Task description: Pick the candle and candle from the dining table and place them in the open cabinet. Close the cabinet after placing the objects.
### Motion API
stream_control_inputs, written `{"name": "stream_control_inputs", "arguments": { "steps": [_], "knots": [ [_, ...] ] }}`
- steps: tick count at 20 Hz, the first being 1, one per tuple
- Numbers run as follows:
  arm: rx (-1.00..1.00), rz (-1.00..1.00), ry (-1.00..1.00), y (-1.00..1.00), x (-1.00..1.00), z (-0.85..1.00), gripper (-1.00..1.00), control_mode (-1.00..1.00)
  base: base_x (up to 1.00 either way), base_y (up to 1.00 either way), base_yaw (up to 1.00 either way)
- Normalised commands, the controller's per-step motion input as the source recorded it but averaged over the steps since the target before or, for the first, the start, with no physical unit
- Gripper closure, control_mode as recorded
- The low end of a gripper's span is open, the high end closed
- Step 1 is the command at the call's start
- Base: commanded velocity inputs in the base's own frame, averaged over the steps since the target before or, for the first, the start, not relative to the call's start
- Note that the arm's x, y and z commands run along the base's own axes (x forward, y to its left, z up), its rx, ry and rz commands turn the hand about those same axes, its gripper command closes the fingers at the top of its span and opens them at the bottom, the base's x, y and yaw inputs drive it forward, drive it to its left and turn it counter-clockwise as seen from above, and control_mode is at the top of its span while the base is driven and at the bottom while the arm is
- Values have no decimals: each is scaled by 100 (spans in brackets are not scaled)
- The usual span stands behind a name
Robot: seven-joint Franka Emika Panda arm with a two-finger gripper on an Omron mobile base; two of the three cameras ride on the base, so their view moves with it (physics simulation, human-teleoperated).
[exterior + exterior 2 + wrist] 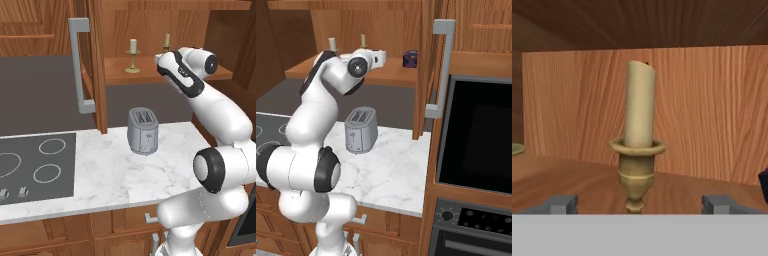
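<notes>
On the open cabinet's point(95, 65) shelf, the gripper point(639, 204) stands spread wide around a candle point(638, 111), its fingertips point(562, 204) apart from the brass holder. Two candles stand upright there, the other point(133, 55) off to the left.

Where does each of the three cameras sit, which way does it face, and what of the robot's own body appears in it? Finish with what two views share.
Left base view: behind the arm's left, facing the open cabinet; arm at right.
Right base view: behind its right, same cabinet shelf; arm at left.
Hand view: on the hand, facing a candle on the shelf; open gripper, fingertips low.
Shared: both base views show the toaster and both candles.
</notes>
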Motion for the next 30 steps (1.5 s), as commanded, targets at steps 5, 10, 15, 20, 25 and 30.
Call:
{"name": "stream_control_inputs", "arguments": {
  "steps": [5,10,15,20,25,30],
  "knots": [
    [1,0,14,0,-59,38,-100,-100,0,0,0],
    [2,-1,26,0,-73,39,-100,-100,0,0,0],
    [1,-4,11,0,-98,2,-100,-100,0,0,0],
    [0,-4,-23,0,-100,0,-100,-100,0,0,0],
    [0,-5,-27,0,-100,0,-100,-100,0,0,0],
    [0,-2,-14,0,-75,9,-100,-100,0,0,0]
  ]
}}
